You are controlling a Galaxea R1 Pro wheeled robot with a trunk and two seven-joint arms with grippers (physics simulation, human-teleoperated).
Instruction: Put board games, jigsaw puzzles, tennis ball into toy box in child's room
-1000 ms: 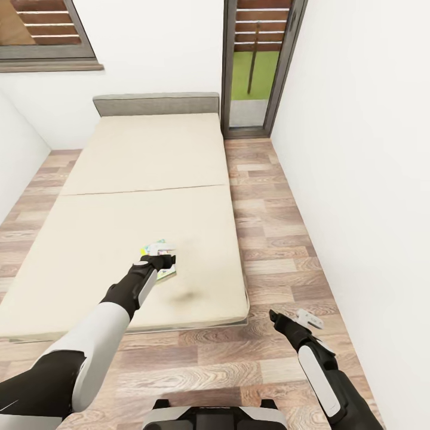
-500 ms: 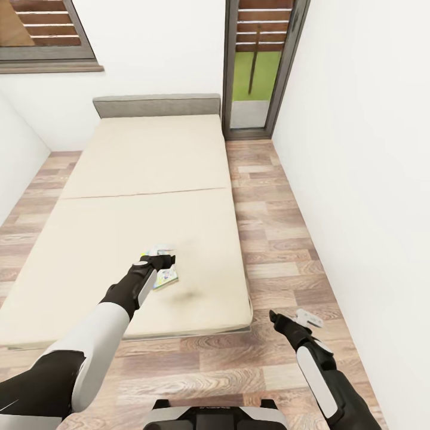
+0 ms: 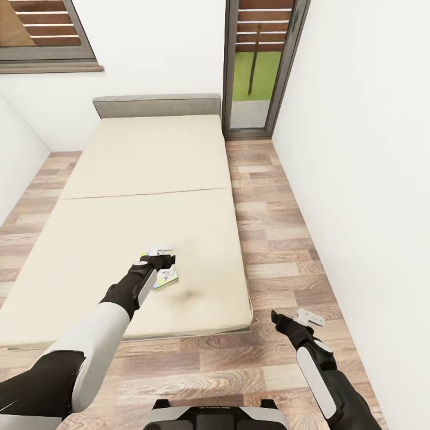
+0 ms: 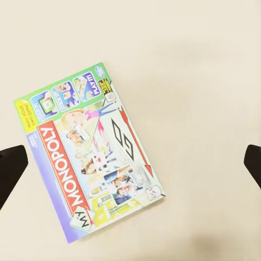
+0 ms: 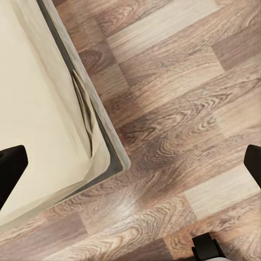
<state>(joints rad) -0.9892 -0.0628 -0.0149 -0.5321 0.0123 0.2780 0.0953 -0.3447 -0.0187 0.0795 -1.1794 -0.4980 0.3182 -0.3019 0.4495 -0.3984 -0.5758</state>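
My left pincer [image 3: 162,259] hangs over the board game [image 4: 89,152], jaws spread wide w/ nothing between them. The game lies flat on the bed [image 3: 149,179] near the foot end, a bit in from the edge by the floor [image 3: 269,239].

Judging by looks: thin cardboard box, light, fairly stiff, glossy lid so prob slippery. It's flat on a soft mattress, so I'd press down on 1 long edge & pinch across the thickness, or nudge it to the bed's edge first.

No box or tray to be seen here.

My right pincer [image 3: 301,319] is open too, holding nothing, over the floor beside the bed corner.
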